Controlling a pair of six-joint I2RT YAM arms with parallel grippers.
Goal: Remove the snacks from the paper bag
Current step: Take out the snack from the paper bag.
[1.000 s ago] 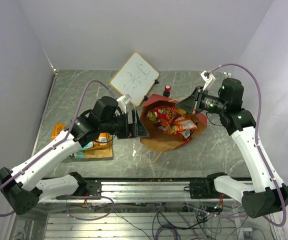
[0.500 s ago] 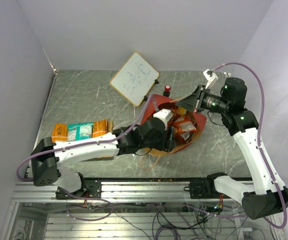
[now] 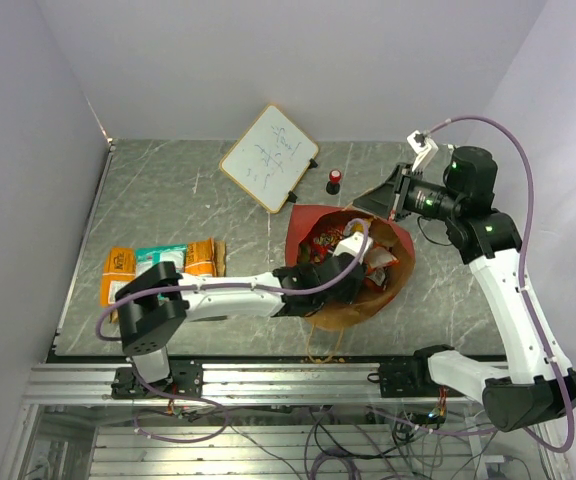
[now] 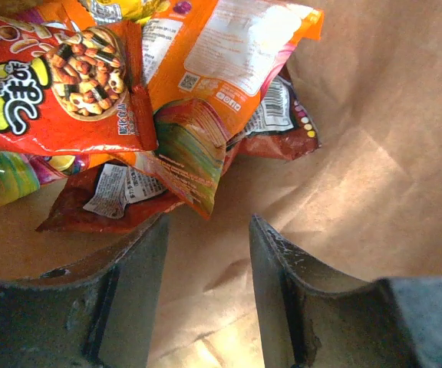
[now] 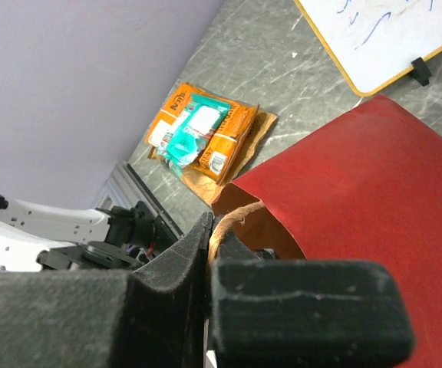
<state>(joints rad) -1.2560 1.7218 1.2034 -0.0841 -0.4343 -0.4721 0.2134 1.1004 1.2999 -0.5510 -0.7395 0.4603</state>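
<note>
While the snacks [image 4: 90,84] lie heaped inside the paper bag [image 3: 353,312], right of centre, the left gripper [image 4: 207,230] hangs within it, fingers half apart on nothing. The right gripper [image 5: 208,234] pinches the bag's far cord handle; three packets [image 3: 158,262] lie at the left.

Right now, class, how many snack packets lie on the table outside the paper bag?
3, in a row at the left of the table: an orange packet, a teal packet, a second orange packet. A tan edge beneath may be a fourth.
</note>
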